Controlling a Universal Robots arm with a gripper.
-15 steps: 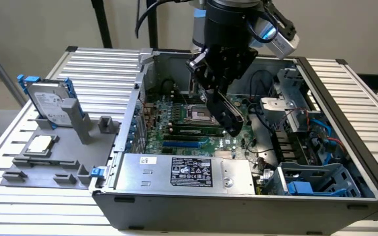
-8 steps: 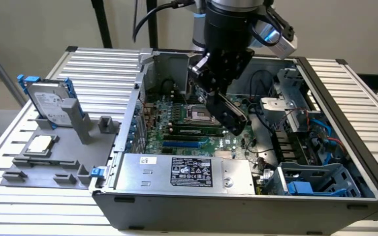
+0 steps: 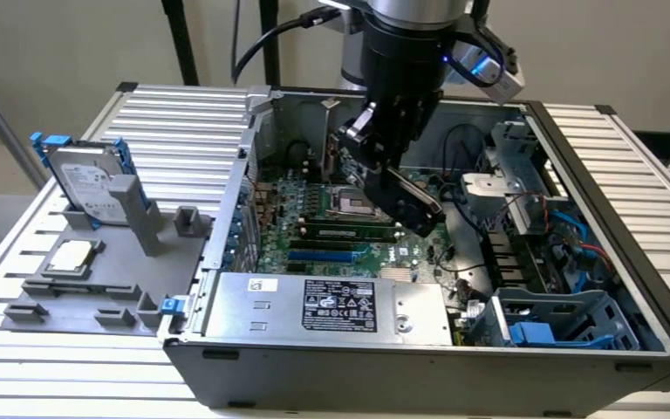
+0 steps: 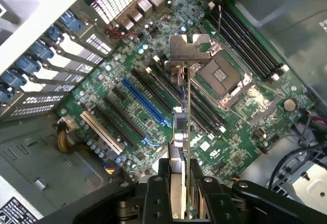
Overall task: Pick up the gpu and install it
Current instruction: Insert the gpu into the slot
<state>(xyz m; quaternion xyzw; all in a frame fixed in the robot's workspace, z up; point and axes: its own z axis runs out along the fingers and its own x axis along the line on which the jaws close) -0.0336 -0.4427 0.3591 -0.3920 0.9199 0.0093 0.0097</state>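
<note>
Seeing the gripper (image 3: 379, 161) pinched tight on the gpu (image 3: 412, 203) dead centre of the exterior frame, hanging tilted inside the open PC case (image 3: 311, 371) over the green motherboard (image 3: 310, 229), edge-on above the memory slots, not seated yet.

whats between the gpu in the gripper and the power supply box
In the exterior view, a stretch of motherboard lies between the gpu and the power supply, with rows of expansion slots, among them a blue slot.
</note>
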